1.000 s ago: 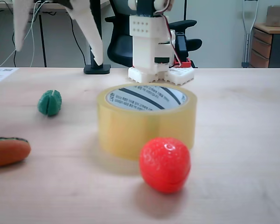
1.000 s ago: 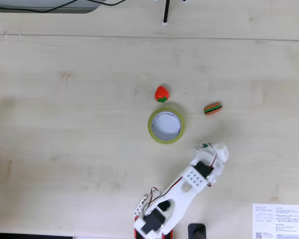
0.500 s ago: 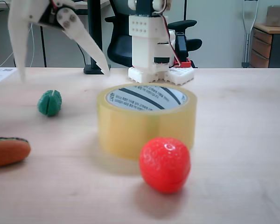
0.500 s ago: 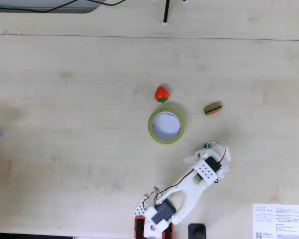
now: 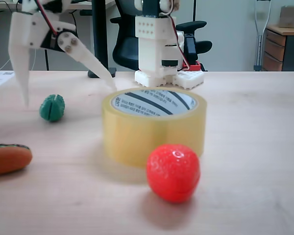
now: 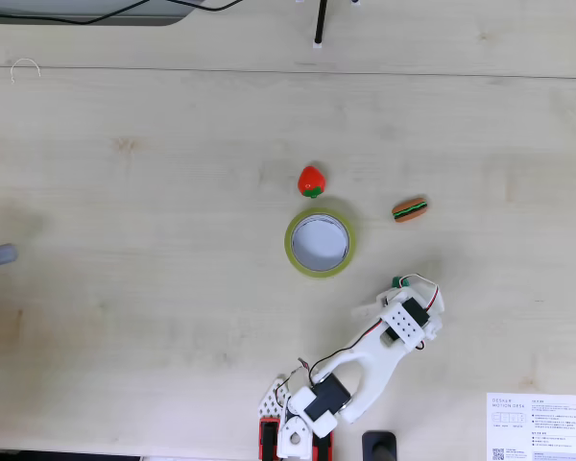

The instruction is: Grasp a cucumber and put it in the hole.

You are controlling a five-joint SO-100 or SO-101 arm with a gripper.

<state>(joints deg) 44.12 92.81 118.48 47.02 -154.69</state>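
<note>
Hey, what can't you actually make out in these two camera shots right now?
- The cucumber in the top-down fixed view: mostly covered by the gripper, only a green sliver shows.
- Inside of the hole in the low fixed view: the tape roll's wall hides its floor.
- The orange-brown toy in the low fixed view: cut off by the left edge.

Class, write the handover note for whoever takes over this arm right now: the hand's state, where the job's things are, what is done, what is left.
Hand: open, empty, fingers spread above the cucumber, not touching it.
Cucumber: on the table, apart from the tape roll, on its left in the low fixed view; in the top-down fixed view it peeks out from under the hand.
Hole: empty.
Strawberry and orange-brown toy lie nearby, not part of the job.
Done: approach only.
Left: lower, close on the cucumber, lift, carry over the roll, drop it in the hole.
</note>
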